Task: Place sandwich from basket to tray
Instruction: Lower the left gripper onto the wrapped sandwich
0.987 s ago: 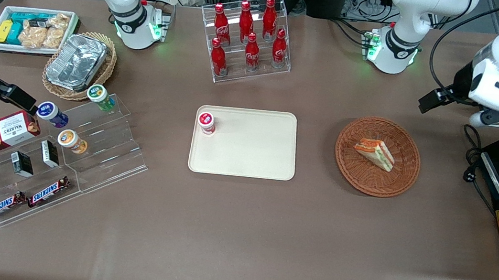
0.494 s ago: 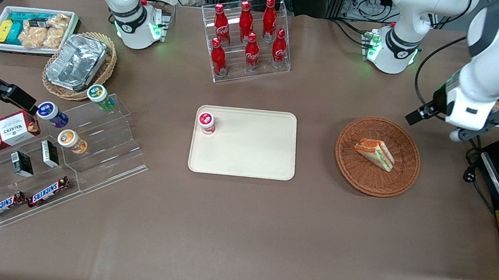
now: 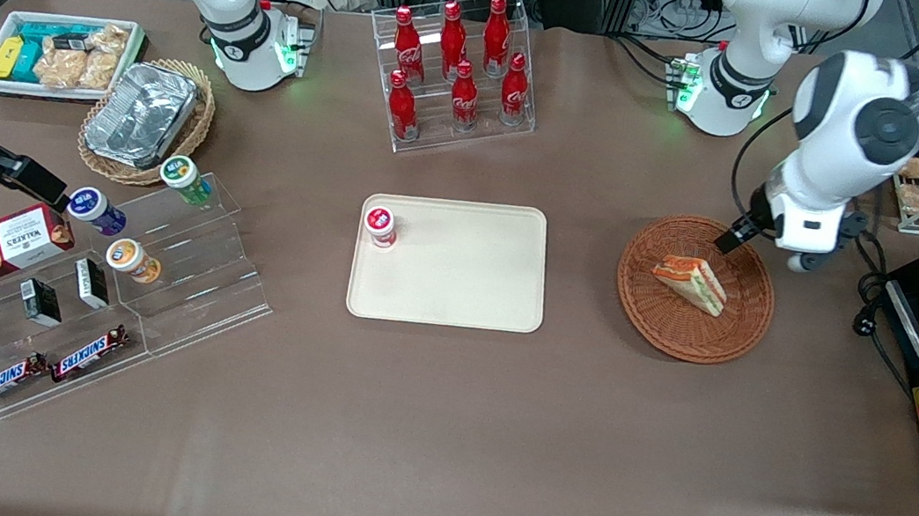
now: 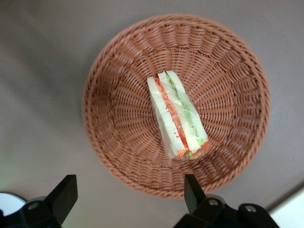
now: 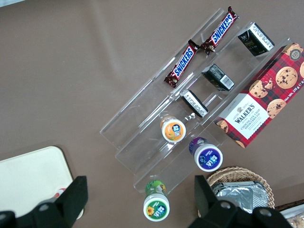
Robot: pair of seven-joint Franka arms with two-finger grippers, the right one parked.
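One small jar (image 3: 379, 225) stands on the tray (image 3: 455, 293); the wide-spread gripper (image 4: 130, 197) hovers above the sandwich (image 4: 176, 116) in the basket (image 4: 228, 61).

Woven wicker basket (image 4: 223, 61); sandwich (image 4: 177, 114) in glossy clear film.

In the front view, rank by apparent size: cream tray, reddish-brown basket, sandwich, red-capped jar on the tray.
1. Cream tray
2. Reddish-brown basket, somewhat smaller
3. Sandwich, lying in the basket
4. Red-capped jar, smallest

All rest at table level, so nearness hardly skews this. The gripper hovers open over the basket's rim.
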